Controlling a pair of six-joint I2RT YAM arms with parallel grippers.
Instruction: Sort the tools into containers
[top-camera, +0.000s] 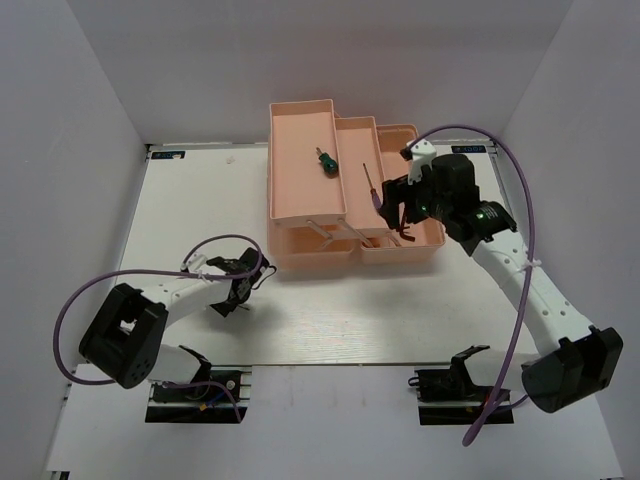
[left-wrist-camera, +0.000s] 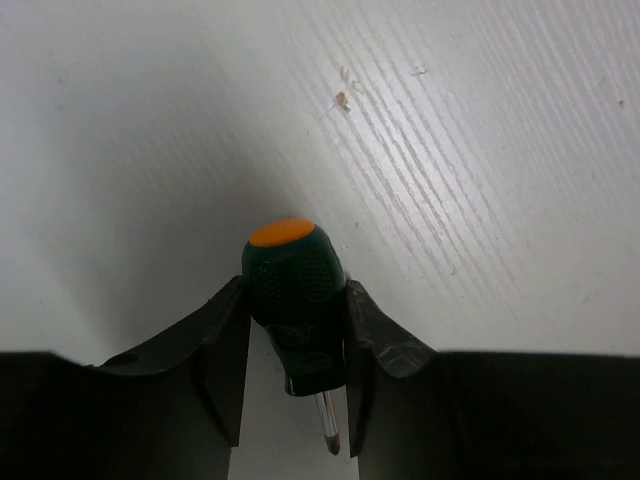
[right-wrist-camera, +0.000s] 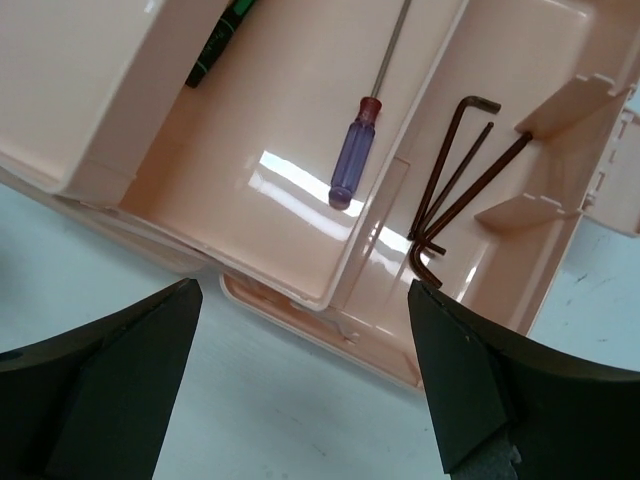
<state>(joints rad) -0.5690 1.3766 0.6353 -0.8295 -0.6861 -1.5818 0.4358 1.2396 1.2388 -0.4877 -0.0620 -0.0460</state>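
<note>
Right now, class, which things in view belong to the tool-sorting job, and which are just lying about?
Job: pink toolbox; trayed green screwdriver; purple screwdriver; hex keys; second green screwdriver, in the left gripper.
Lying about: purple cables; specks on the table.

Bare tabletop separates the left claw from the near wall of the toolbox.

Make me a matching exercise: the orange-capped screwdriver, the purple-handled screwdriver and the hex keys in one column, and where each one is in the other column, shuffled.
Things:
1. orange-capped screwdriver
2. purple-handled screwdriver
3. hex keys

Places:
A. right-end compartment of the toolbox
B. between the fingers of the left hand, over the table
C. middle tray of the toolbox

Pairs: 1-B, 2-C, 3-A.
</note>
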